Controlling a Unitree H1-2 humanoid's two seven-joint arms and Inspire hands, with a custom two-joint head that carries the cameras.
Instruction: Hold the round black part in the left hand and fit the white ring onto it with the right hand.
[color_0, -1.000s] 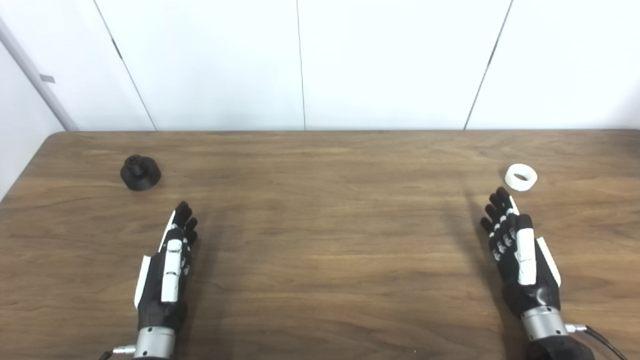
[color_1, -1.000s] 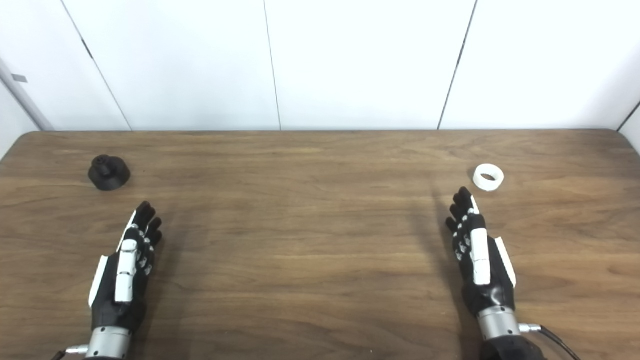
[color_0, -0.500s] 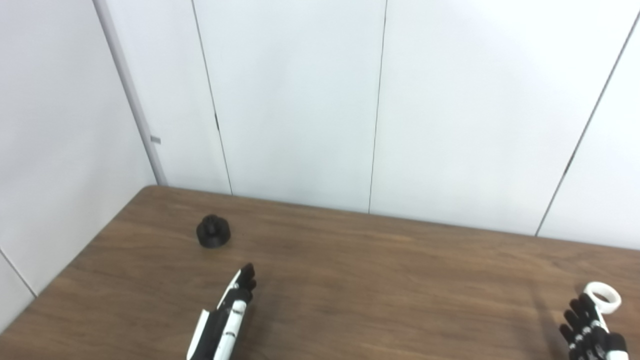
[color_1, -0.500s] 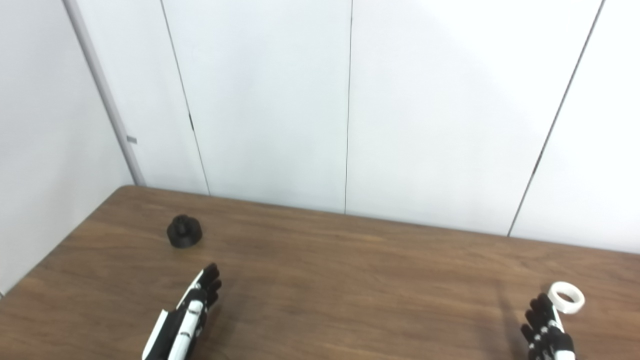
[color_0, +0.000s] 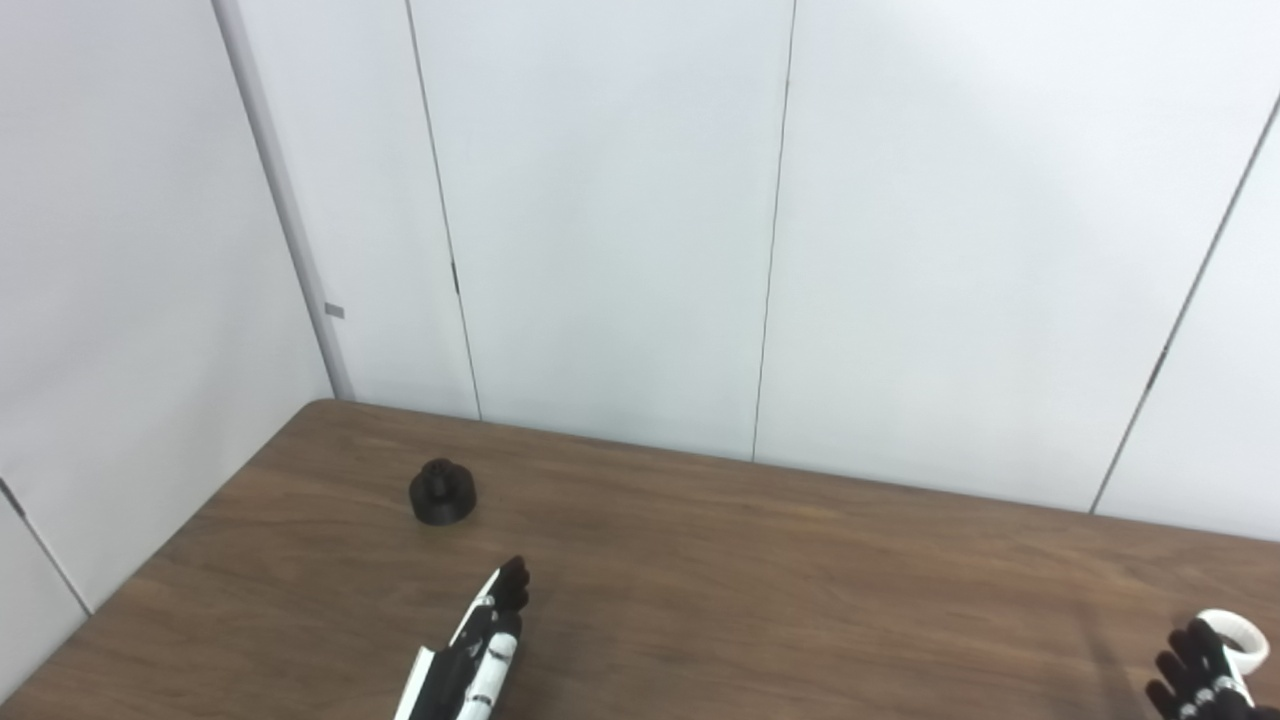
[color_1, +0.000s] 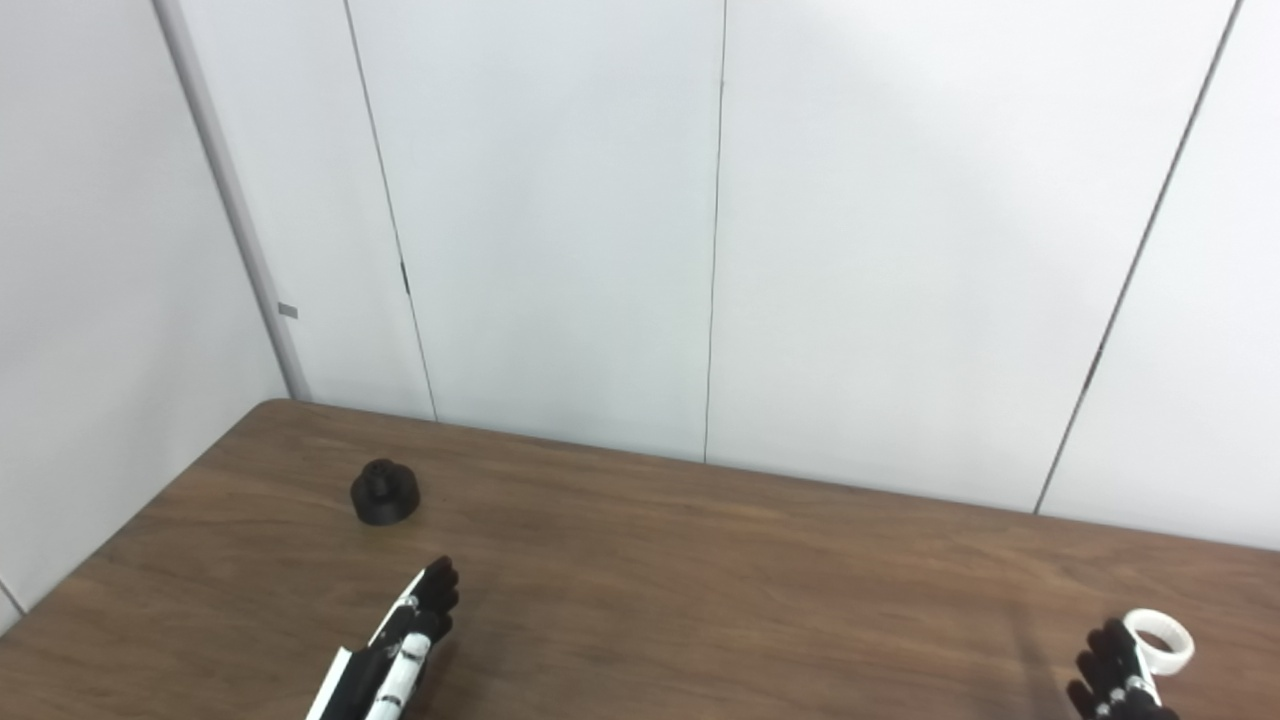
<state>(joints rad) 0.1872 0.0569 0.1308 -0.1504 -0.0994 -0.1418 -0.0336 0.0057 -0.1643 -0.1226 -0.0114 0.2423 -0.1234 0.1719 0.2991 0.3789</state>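
Wood-grain brown tabletop (color_0: 760, 580) fills the lower part of the left eye view, under white wall panels (color_0: 600, 220). Low at the picture's bottom edge, the left hand (color_0: 478, 660) lies stretched out, its fingers (color_0: 512, 585) straight and close together, pointing up and to the right, past the round black part (color_0: 442, 492); it holds nothing. That part sits on the table near the far left corner, clearly apart from the fingertips. At the bottom right corner only the fingertips of the right hand (color_0: 1200, 680) show, extended and empty, just beside the white ring (color_0: 1234, 635), which lies flat on the wood; whether they touch it I cannot tell. Wide bare table lies between the two hands.

Seen from the right eye view, the left hand (color_1: 392, 665) has the same flat, outstretched pose, aimed to the right of the round black part (color_1: 385, 491) with bare wood between them. The right hand (color_1: 1120, 680) shows a little more, fingers (color_1: 1105, 650) straight and slightly spread, gripping nothing, next to the white ring (color_1: 1160, 640). The table's left edge (color_1: 120, 560) runs close to the black part, and its far edge meets the wall.
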